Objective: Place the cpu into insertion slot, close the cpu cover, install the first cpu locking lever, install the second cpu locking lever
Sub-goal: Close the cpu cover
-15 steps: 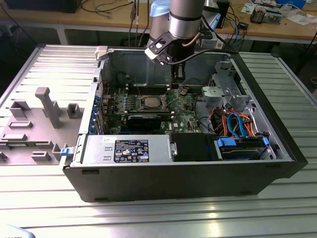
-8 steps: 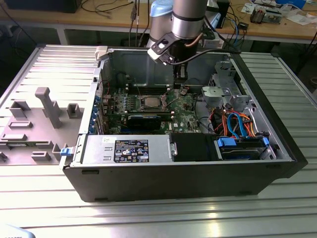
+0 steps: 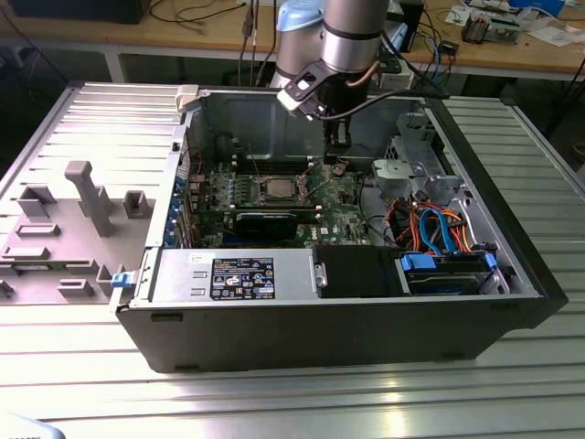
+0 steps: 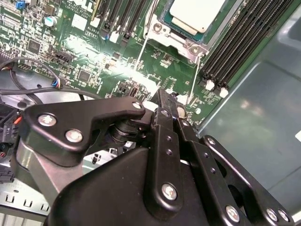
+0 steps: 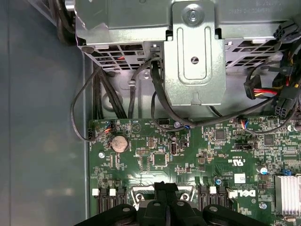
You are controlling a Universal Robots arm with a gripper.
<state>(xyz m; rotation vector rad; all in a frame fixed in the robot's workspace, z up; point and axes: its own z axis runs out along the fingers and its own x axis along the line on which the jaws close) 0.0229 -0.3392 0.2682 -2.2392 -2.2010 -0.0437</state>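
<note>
Gripper (image 4: 164, 96) closed, empty, above board (image 4: 84, 52) edge, apart from cpu (image 4: 193, 12)

Gripper (image 5: 165, 188), green circuit board (image 5: 211, 160), metal bracket (image 5: 195, 80), black cables (image 5: 115, 101)

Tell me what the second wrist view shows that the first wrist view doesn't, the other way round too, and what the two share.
Second wrist view: the cpu, silver top up, sitting inside a silvery socket frame, with long black memory slots beside it.
First wrist view: a round coin cell battery, a grey metal bracket on the drive cage, and black cables looping down to the board.
Both wrist views: the green motherboard and the black hand, shut, near the board.
</note>
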